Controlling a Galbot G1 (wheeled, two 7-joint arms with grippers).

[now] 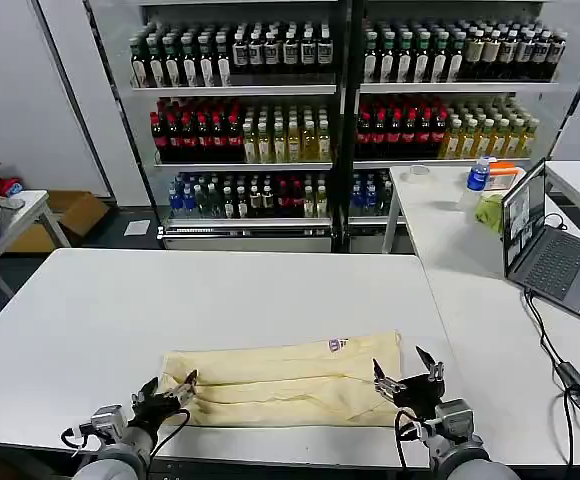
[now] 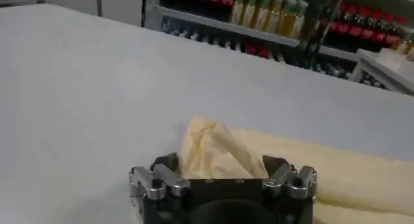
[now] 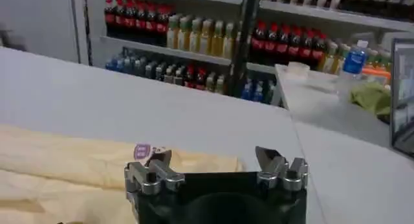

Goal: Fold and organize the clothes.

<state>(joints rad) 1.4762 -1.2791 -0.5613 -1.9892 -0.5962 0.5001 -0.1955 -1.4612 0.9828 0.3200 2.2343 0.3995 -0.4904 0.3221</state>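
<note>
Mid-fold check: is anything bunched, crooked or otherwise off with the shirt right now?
Yes. The T-shirt lies folded in a long band, but its end at the left gripper is bunched into a raised, crumpled peak between the jaws instead of lying flat. The right gripper hovers open at the other end, which looks flat.

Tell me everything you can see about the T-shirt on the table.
The T-shirt is pale cream-yellow, of soft-looking fabric, folded into a long band lying flat across the near part of the white table. Creases run along its length. A small purple-printed label shows near its far edge. The left gripper is at its left end, where the fabric bunches up between the fingers. The right gripper is open at its right end, at the near corner.
</note>
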